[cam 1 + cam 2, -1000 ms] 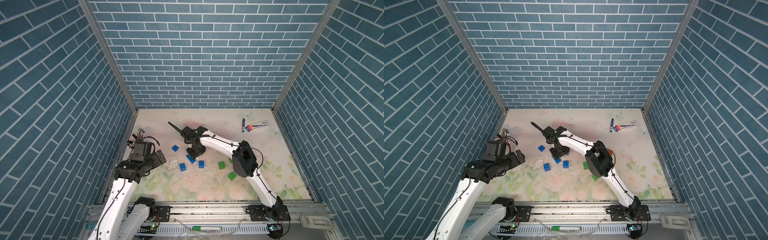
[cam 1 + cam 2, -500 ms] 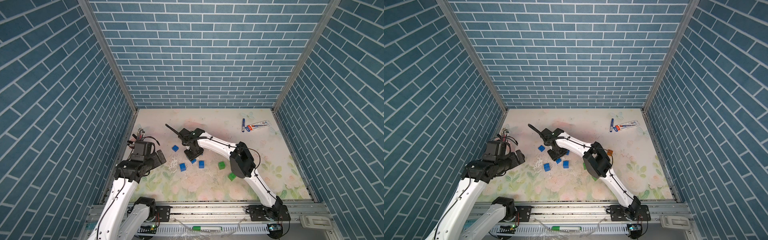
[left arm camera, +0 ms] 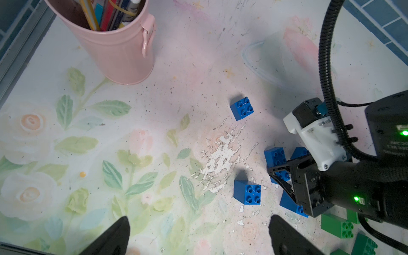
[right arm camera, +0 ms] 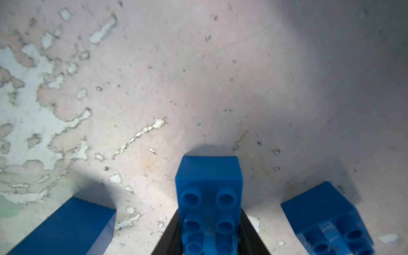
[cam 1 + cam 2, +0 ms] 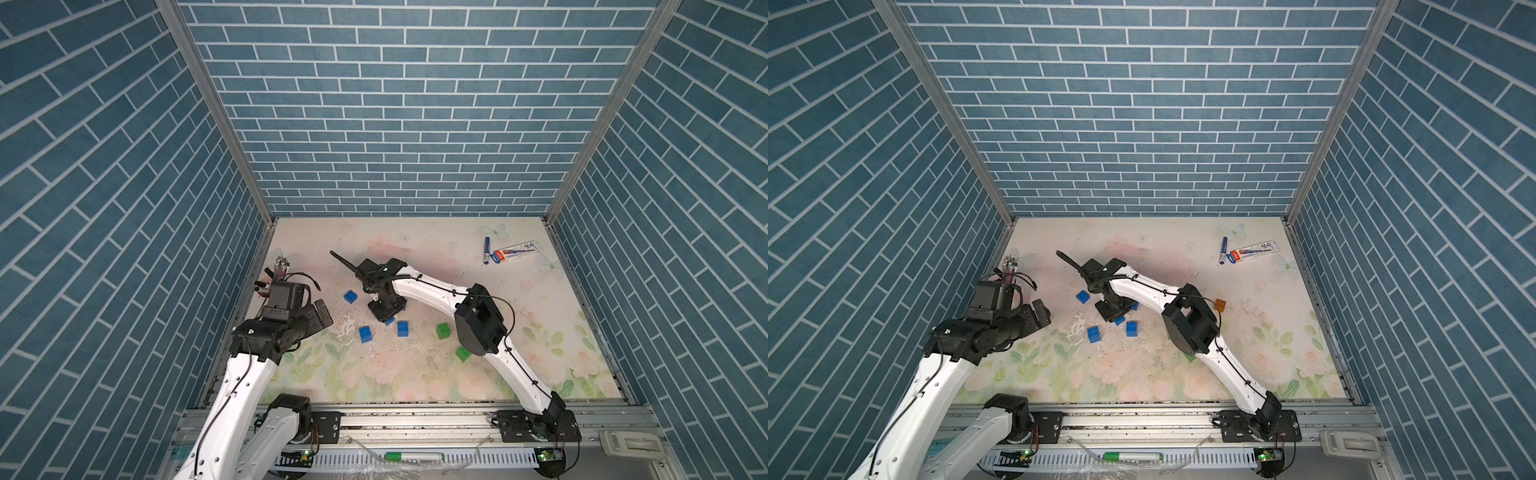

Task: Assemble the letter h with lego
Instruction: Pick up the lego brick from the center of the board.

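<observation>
1. Closing just now, the right end effector [image 4: 209, 229] is gripping a blue brick [image 4: 208, 174] on the counter [image 4: 220, 77].
2. Hanging wide and empty, the left end effector [image 3: 198, 236] is idling.
3. Lifting is probably coming next; no h forming yet.

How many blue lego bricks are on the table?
5. The gripped brick sits in the right pincer; a back neighbour and a front neighbour flank it; a loose brick lies left of them; a lone brick farther back. More may be hidden.

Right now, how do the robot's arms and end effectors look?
White links, black joints, thin black cables: left arm and right arm alike. Black with pointed fingers: left end effector, right end effector. Green lights glow on the right wrist.
</observation>
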`<action>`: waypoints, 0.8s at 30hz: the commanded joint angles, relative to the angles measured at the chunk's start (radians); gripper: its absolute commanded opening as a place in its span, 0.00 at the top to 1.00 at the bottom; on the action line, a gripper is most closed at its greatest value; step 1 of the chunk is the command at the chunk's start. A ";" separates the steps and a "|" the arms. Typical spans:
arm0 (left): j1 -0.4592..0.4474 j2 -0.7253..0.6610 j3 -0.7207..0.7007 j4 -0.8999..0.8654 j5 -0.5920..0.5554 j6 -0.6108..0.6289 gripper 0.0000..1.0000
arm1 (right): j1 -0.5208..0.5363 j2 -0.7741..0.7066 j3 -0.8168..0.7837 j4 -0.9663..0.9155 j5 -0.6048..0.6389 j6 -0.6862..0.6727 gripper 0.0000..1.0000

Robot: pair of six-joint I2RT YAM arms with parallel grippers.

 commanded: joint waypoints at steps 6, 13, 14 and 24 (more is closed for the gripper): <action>-0.009 0.024 -0.077 0.036 0.099 -0.040 0.01 | 0.020 -0.114 -0.045 -0.016 0.021 -0.067 0.93; -0.087 0.053 -0.160 0.126 0.139 -0.126 0.01 | 0.018 -0.368 -0.193 0.035 0.097 -0.077 1.00; -0.106 0.064 -0.162 0.138 0.133 -0.139 0.01 | 0.018 -0.404 -0.217 0.044 0.108 -0.077 1.00; -0.253 0.243 -0.183 0.345 0.136 -0.218 0.01 | -0.004 -0.806 -0.550 0.176 0.212 -0.045 1.00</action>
